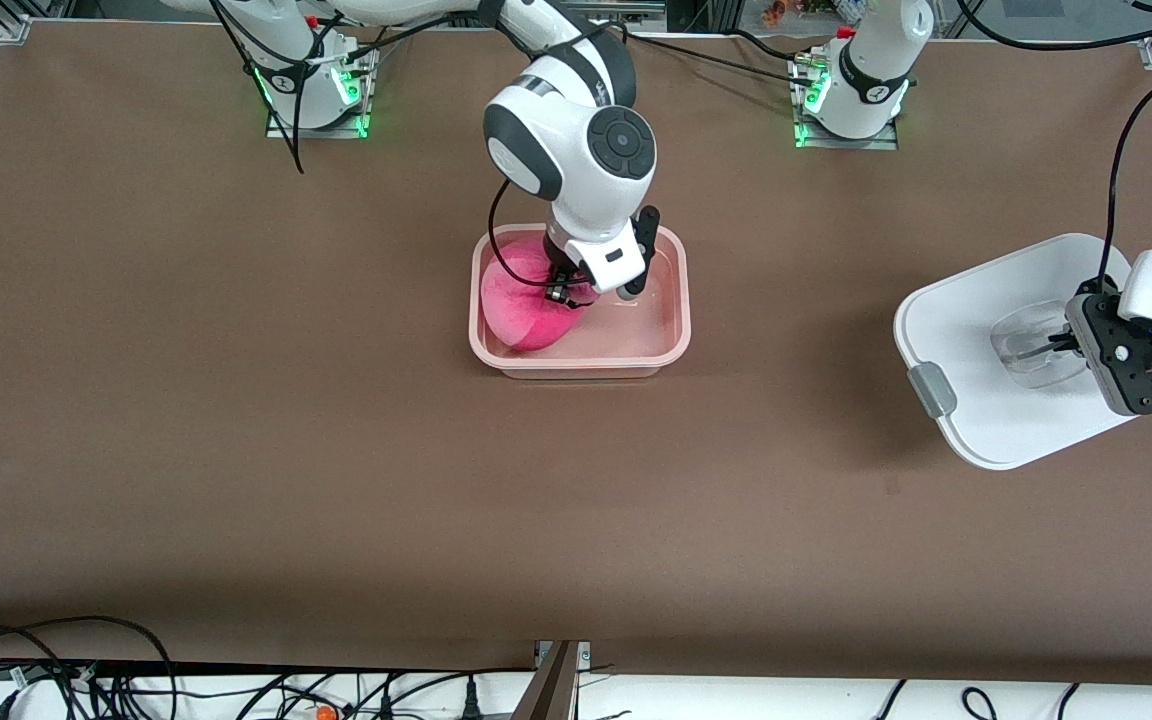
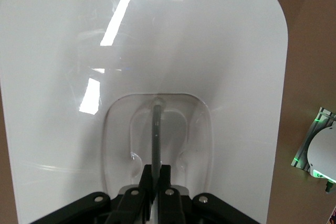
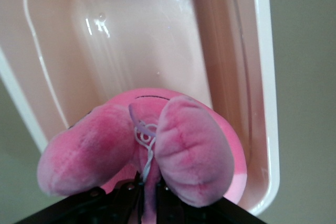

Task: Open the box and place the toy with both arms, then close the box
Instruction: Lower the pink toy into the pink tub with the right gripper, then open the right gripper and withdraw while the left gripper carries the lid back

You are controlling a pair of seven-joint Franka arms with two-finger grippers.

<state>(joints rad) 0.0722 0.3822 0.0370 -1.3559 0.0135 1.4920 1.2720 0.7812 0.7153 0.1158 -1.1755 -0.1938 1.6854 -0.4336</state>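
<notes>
The pink box (image 1: pixel 671 340) stands open at the table's middle. The hot-pink plush toy (image 1: pixel 526 305) hangs into the box's end toward the right arm. My right gripper (image 1: pixel 564 290) is shut on the toy between its two paler ears (image 3: pixel 191 150), over the box (image 3: pixel 260 77). The white lid (image 1: pixel 986 330) with a grey clip (image 1: pixel 933 390) is at the left arm's end of the table. My left gripper (image 1: pixel 1071 345) is shut on the lid's clear handle (image 2: pixel 156 135); the lid is lifted off the table.
The arm bases (image 1: pixel 851 95) with green lights stand along the table's edge farthest from the front camera. Cables (image 1: pixel 86 670) lie off the table's near edge. Brown tabletop (image 1: pixel 336 450) spreads around the box.
</notes>
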